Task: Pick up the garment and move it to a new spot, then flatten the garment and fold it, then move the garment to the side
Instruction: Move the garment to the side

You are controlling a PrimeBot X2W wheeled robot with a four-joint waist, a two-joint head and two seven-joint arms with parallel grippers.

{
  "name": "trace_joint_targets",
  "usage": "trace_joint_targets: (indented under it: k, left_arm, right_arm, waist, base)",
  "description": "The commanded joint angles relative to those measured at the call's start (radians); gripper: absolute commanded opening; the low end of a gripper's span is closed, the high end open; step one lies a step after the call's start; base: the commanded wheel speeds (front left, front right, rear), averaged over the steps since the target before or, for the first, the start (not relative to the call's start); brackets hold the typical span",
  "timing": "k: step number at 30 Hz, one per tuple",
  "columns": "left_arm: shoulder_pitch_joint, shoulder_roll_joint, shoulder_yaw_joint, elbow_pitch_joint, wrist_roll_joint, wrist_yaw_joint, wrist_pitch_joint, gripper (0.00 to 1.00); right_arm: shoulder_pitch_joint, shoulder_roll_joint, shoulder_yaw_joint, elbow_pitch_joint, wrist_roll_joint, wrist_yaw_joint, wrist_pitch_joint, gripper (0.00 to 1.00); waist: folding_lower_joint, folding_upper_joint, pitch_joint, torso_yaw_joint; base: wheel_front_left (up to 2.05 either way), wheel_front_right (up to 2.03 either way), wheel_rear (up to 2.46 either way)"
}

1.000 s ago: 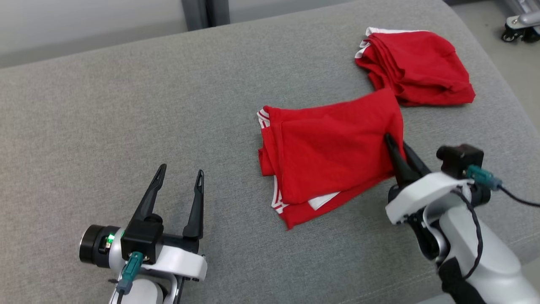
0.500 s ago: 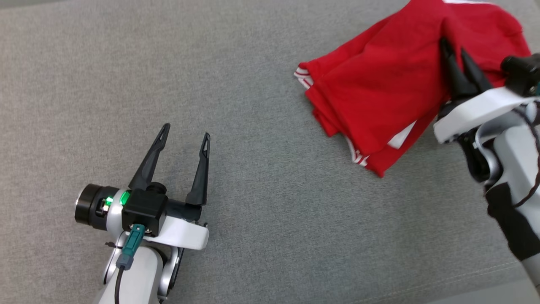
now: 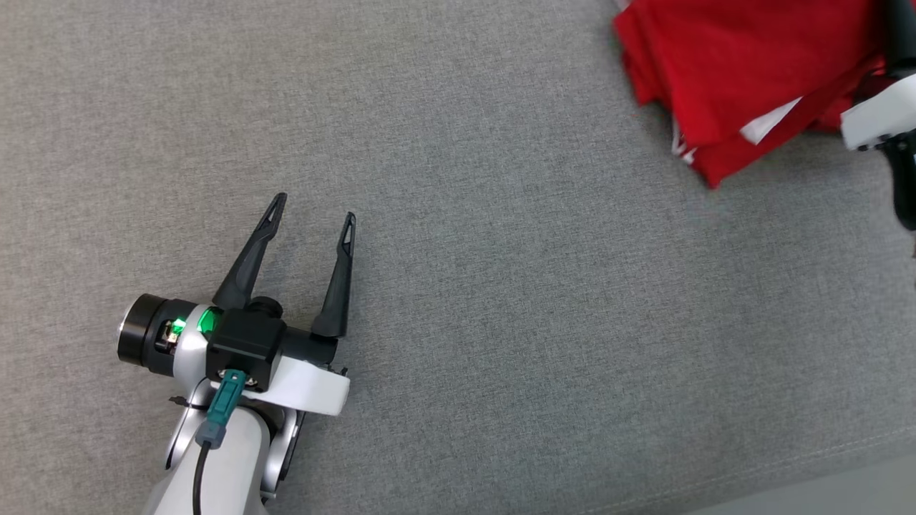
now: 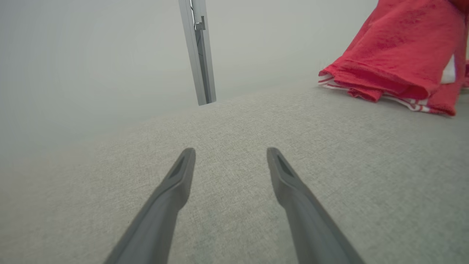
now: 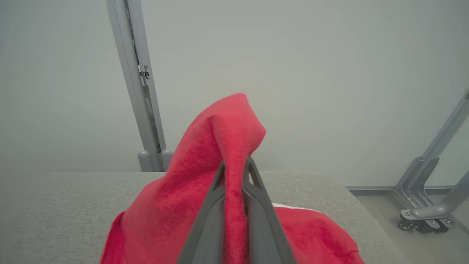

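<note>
Head view crops the red garment (image 3: pixel 723 79) at the top right corner, hiding its far side. Right wrist view: right gripper (image 5: pixel 234 167), 2 fingers clenched on a raised fold of it. Left gripper (image 3: pixel 313 206) splayed, empty, over bare grey cushion (image 3: pixel 515 300); cushion's front edge runs lower right.

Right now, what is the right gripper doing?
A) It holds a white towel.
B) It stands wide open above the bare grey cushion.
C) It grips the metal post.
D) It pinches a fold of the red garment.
D: in the right wrist view the right gripper is shut on a raised fold of the red garment.
</note>
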Motion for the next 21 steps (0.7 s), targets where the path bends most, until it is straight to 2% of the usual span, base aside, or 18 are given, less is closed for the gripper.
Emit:
trace_joint_targets:
  k: [1,7,16,18,21]
  left_arm:
    - [-0.021,0.009,0.000,-0.005,0.008,-0.001,0.000,1.00]
    - [-0.025,0.020,-0.008,-0.022,0.008,-0.003,0.012,1.00]
    - [-0.042,0.030,-0.030,-0.042,0.017,-0.007,0.033,1.00]
    - [-0.048,0.034,-0.033,-0.049,0.019,-0.008,0.040,1.00]
    - [-0.051,0.036,-0.035,-0.055,0.019,-0.007,0.042,1.00]
  right_arm:
    - [-0.012,-0.012,-0.009,0.001,-0.002,0.000,-0.001,0.00]
    - [-0.021,-0.055,-0.023,0.051,-0.008,0.000,-0.001,0.00]
    - [-0.077,-0.141,0.013,0.229,-0.021,0.000,-0.001,0.00]
    - [-0.097,-0.165,0.013,0.262,-0.040,0.000,-0.001,0.08]
    - [-0.111,-0.181,0.022,0.294,-0.068,0.000,-0.001,0.12]
  waist:
    - [0.0000,0.0000,0.004,-0.004]
    - [0.0000,0.0000,0.016,-0.004]
    - [0.0000,0.0000,0.051,0.040]
    - [0.0000,0.0000,0.058,0.052]
    - [0.0000,0.0000,0.063,0.063]
  base:
    - [0.00,0.00,0.00]
    - [0.00,0.00,0.00]
    - [0.00,0.00,0.00]
    - [0.00,0.00,0.00]
    - [0.00,0.00,0.00]
